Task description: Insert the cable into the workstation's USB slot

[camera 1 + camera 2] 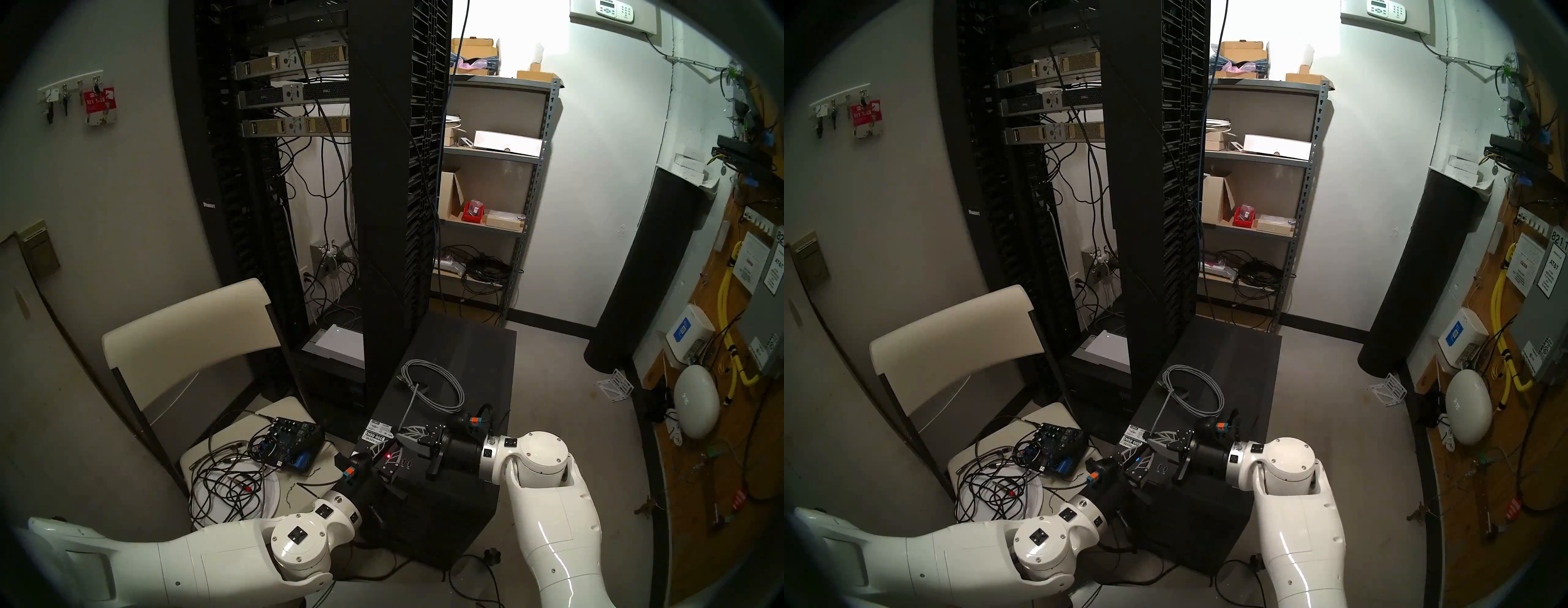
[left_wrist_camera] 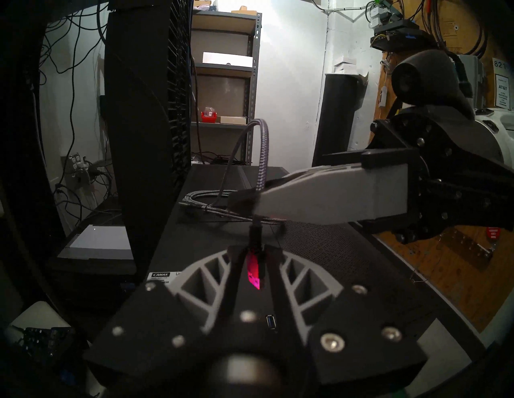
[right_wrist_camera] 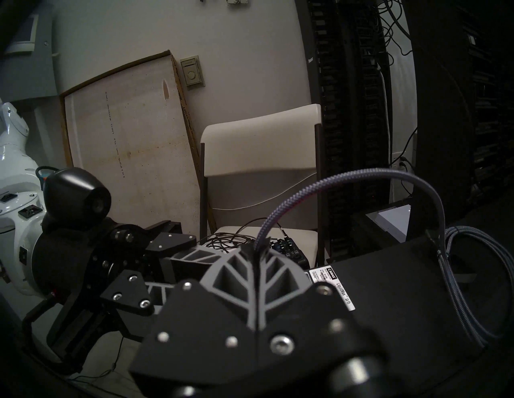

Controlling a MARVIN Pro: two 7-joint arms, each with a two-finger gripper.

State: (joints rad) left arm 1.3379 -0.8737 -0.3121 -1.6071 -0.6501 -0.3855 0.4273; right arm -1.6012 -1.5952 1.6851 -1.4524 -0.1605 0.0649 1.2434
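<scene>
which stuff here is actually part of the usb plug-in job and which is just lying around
Part of the job:
- cable, coil on the workstation top
- its USB plug, by the open left gripper
- right gripper, shut on the cable
- workstation, USB slot

Just lying about:
- audio mixer and black wires on the white chair
- server rack
- metal shelf

Grey braided cable (image 1: 439, 384) on matte-black workstation (image 1: 479, 361), red-lit plug (image 2: 254, 273).
</scene>
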